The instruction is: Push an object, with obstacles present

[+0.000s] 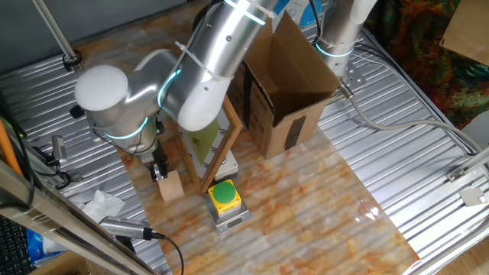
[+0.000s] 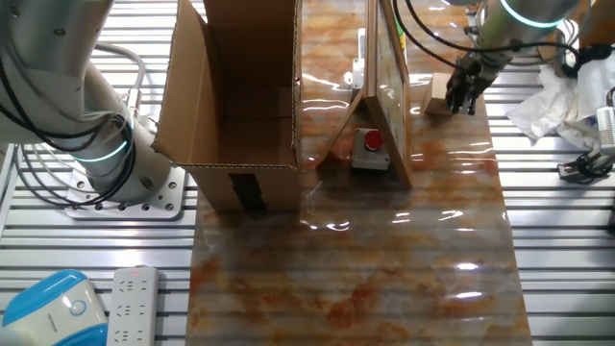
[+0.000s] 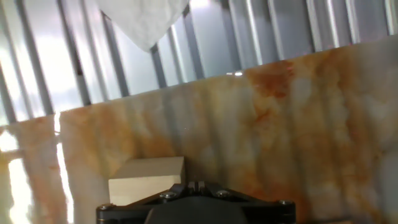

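Cube (image 1: 170, 185) sits near the marbled table's (image 1: 321, 206) edge, beside the framed board (image 1: 210, 149) and yellow button (image 1: 224, 195); the bent arm points its tool (image 1: 158, 171) straight down against it. From the other side, the tool (image 2: 462, 96) touches the cube (image 2: 438, 93), fingers apparently together. The hand view shows the cube (image 3: 148, 179) just ahead.

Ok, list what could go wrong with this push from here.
1. The cube sits close beside the board. A push angled that way would likely jam it against the frame or tip the board.
2. The button stands just past the board's end, so a push toward it could knock it.
3. The tool meets the cube near its top, and looks off-centre in the hand view. The cube may twist or slip aside toward the mat's edge.
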Tool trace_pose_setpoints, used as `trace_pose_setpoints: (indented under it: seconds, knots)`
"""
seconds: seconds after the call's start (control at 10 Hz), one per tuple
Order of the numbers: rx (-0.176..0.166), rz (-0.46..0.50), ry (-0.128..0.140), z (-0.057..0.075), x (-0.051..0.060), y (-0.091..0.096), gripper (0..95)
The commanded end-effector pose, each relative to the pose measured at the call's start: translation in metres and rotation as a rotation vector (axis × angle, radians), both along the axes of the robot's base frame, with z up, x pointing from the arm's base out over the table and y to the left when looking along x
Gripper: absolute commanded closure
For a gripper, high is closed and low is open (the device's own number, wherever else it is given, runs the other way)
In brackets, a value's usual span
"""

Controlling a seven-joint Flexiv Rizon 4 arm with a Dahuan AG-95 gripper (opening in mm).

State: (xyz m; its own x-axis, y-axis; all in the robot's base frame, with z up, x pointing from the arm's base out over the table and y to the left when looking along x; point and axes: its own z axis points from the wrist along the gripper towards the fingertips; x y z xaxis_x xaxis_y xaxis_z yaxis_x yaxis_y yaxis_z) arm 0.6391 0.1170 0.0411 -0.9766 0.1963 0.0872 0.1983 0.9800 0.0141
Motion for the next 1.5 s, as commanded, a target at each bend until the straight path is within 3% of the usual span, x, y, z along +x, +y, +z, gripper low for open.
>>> trace_pose_setpoints:
  seconds: [0.1,0.7,1.5]
  knots:
    - [0.002,-0.009,-0.005,0.002,0.0,0.008,95.0]
    - [0.0,-0.03,-0.02,0.005,-0.002,0.034,95.0]
    - [0.005,-0.052,-0.036,0.011,0.0,0.051,95.0]
